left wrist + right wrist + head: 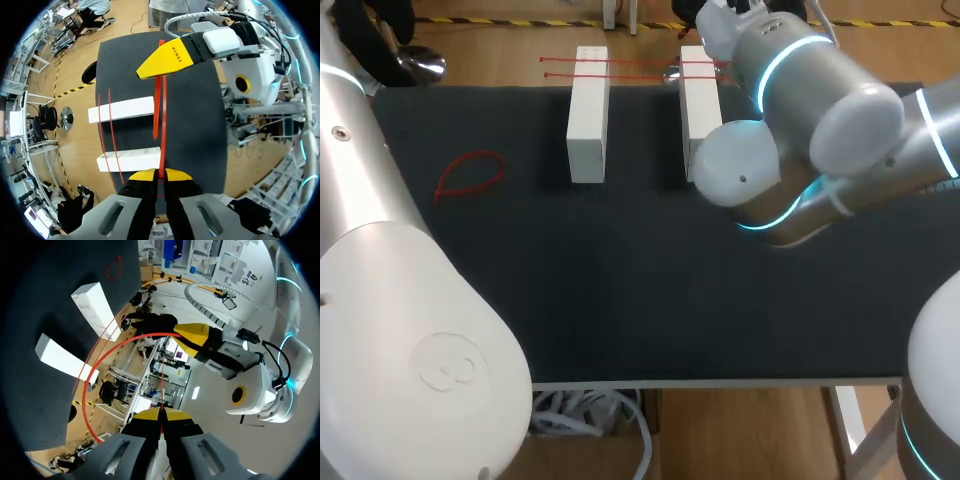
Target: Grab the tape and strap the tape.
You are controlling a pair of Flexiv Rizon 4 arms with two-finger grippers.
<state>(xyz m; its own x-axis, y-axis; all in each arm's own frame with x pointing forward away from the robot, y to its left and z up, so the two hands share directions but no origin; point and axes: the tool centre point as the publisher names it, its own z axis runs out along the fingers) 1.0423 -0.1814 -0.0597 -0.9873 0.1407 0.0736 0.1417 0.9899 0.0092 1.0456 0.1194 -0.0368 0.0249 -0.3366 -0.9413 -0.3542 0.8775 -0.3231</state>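
Note:
A red tie [161,115] is stretched in the air between my two grippers, above the black table [640,290]. My left gripper [160,175] is shut on one end of it. My right gripper [157,65] pinches the other end, further out over the table. In the right wrist view the same tie [86,395] bows in a wide arc from my right gripper [161,415] to the left gripper [182,334]. In the head view both grippers are out of sight.
Two white blocks [588,115] [700,100] lie side by side at the table's far side. Two thin red ties [620,67] rest across their far ends. A looped red tie [470,175] lies on the table at the left.

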